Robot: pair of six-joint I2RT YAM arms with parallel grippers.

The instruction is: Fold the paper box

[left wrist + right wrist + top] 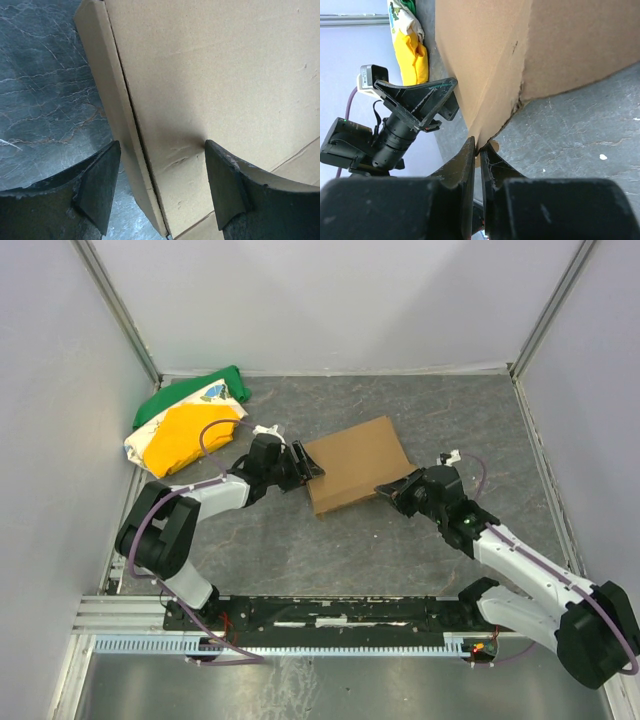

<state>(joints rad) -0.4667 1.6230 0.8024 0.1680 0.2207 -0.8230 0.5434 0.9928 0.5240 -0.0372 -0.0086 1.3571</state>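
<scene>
The right gripper was clamped on the near right corner of the box. The left gripper had its jaws apart, straddling the box's left edge flap. The box lay mid-table, with a bundle to its left.

A dark grey table with a marbled stone look is seen here, walled in on three sides. Only two things are found lying on it. A flat brown paper box is parked roughly mid-table, turned a bit so its long edges run from about 8 to 2 o'clock. A green, yellow and white cloth bundle is dumped at 10 o'clock, right in the far corner, well apart from the box.
</scene>
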